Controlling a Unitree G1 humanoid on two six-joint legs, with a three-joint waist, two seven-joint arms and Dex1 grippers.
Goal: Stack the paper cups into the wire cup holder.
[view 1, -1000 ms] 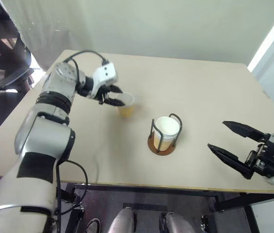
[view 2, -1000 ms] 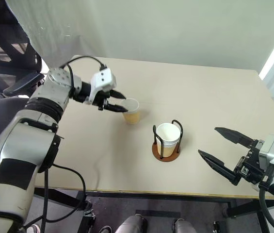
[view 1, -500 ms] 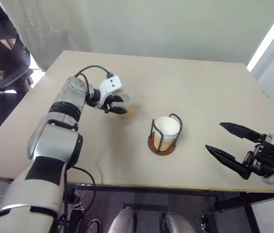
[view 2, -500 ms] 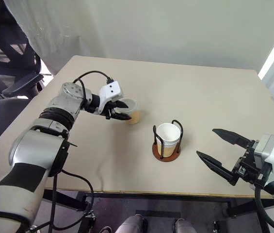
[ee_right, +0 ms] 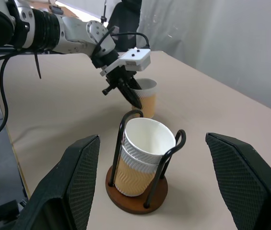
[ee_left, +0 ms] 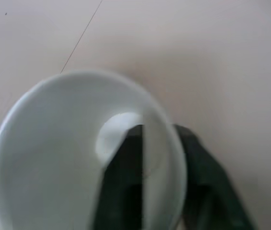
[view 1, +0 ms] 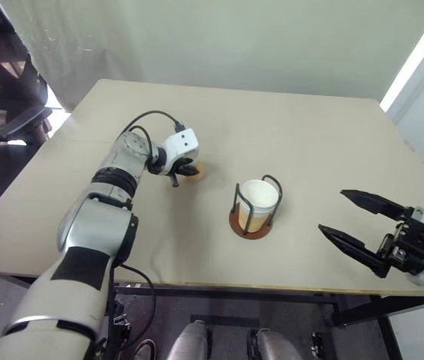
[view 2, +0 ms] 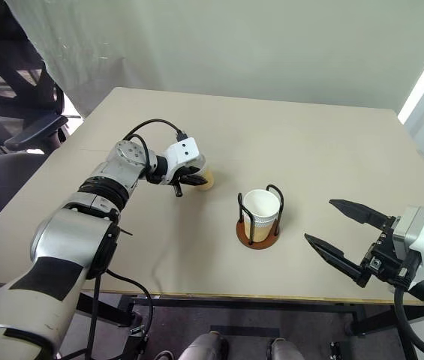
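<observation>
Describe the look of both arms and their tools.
The left arm is silver-grey with black joint bands and a black panel on the upper arm. A black cable loops over to the white wrist block, which has two small dark dots. The left tool has slim black fingers. The right tool has two long, tapered black fingers; their wide pads carry a fine mesh texture.

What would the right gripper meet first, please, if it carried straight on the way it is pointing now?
Most likely the wire cup holder with its stacked paper cups: in the right wrist view it sits centred between the open right gripper's fingers, with bare table before it. Depth is hard to judge, so it might pass just above.
</observation>
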